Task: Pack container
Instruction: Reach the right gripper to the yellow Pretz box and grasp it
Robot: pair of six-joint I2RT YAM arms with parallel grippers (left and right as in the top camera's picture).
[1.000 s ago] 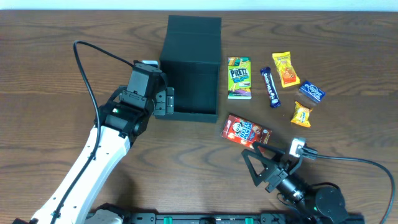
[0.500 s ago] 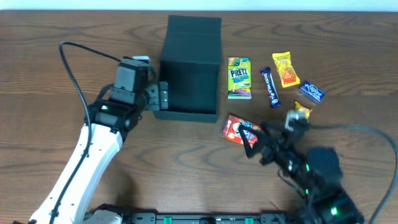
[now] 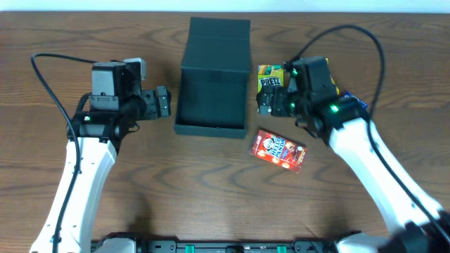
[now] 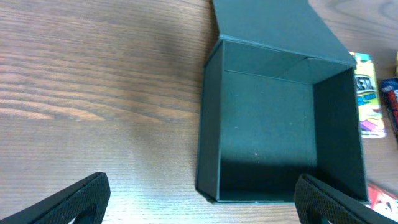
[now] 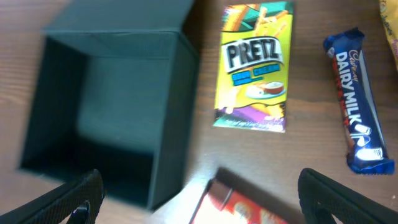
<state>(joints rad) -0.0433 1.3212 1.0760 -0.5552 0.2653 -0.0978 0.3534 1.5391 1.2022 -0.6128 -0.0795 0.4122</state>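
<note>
We see the container [image 3: 212,98] standing on the wooden table [image 3: 176,190] between the two arms, its mouth facing up and its hinged lid swung back on the far side. We cannot tell whether the lid lies flat or leans. The left gripper [image 3: 166,102] hovers just beside the container's left wall without touching it, its jaws spread wide and nothing between them. In the left wrist view the box lies ahead of the dark fingertips [image 4: 81,199], closer to the right-hand one. The right gripper [image 3: 264,100] hangs just beside the container's right wall, over the near end of the Pretz packet [image 3: 267,72], its jaws likewise spread wide and empty.

Looking into the container from all three views, we find only its dark floor and inner walls, with the near part in shadow. All the snacks lie outside it on the table. The Pretz packet lies flat just beside the right wall, and the Dairy Milk bar [image 5: 357,112] lies near it on the farther side, roughly parallel. The red packet [image 3: 279,150] rests near the container's front right corner, apart from it. In the right wrist view it shows blurred at the lower edge between the fingers
</note>
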